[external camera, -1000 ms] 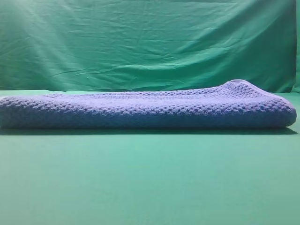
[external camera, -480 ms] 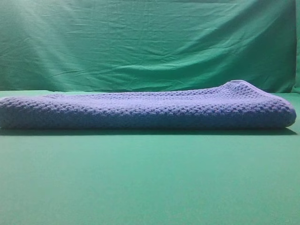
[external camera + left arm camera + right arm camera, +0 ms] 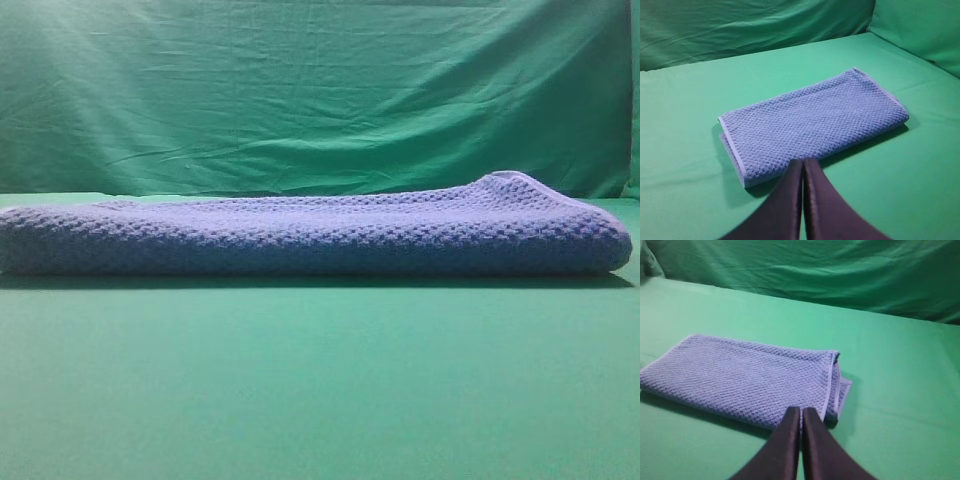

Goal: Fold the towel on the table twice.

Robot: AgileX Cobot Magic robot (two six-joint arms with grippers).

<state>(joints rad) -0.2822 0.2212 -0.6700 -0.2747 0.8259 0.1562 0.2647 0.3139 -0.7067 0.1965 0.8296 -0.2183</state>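
- Left black gripper [image 3: 803,167]: nearest item, hovering just short of the towel's near edge, jaws pressed together, holding nothing.
- Right black gripper [image 3: 801,415]: likewise closed and empty.
- Blue-grey waffle-knit towel with pale hem [image 3: 812,122]: compact layered rectangle on the smooth green table [image 3: 900,190]; both folds appear done.
- Wrinkled green backdrop cloth [image 3: 320,90]: beyond the towel.

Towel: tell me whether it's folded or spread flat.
Folded. The towel lies as a compact rectangle on the table, with stacked layers and hems showing at its end. The exact number of folds cannot be told.
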